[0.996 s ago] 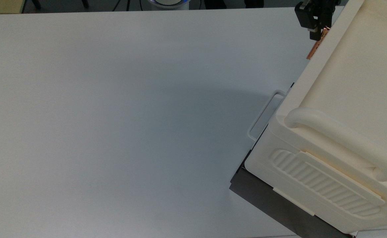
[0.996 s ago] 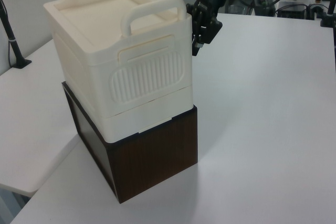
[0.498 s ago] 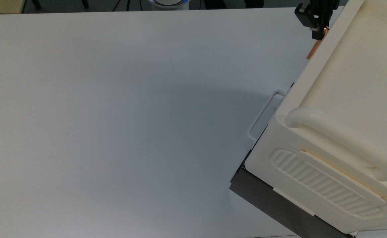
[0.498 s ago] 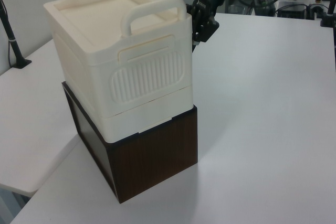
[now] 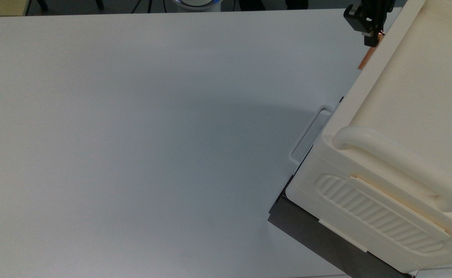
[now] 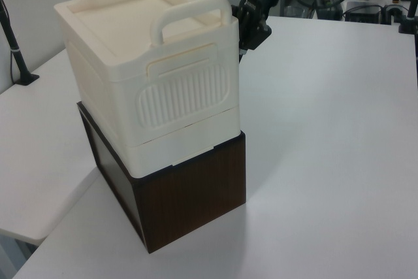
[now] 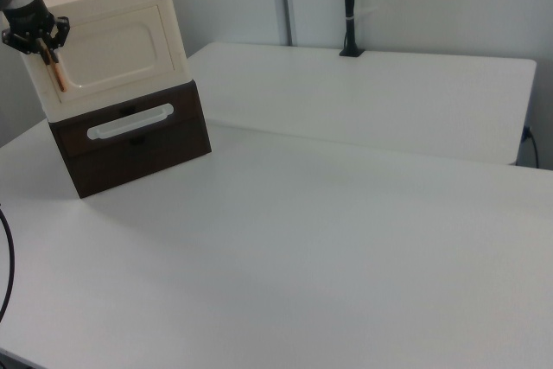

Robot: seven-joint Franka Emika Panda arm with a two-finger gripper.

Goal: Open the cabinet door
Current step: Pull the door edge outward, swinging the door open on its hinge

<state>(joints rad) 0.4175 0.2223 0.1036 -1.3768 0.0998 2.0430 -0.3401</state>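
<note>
Door [image 7: 111, 56] w/ recessed inset faces the right view's camera, flush w/ the cream cabinet [image 6: 147, 76], which sits on a dark drawer box [image 6: 189, 194] near the surface [image 5: 133, 135] edge. The left view gives the ribbed side instead. Copper handle [image 7: 54, 75] runs along the door's edge at the right view's left; claw [image 7: 41, 47] is at its upper end; can't tell if fingers clamp it. Top view: claw [image 5: 372, 36] is more closed vs 1 s ago; door unchanged.
</note>
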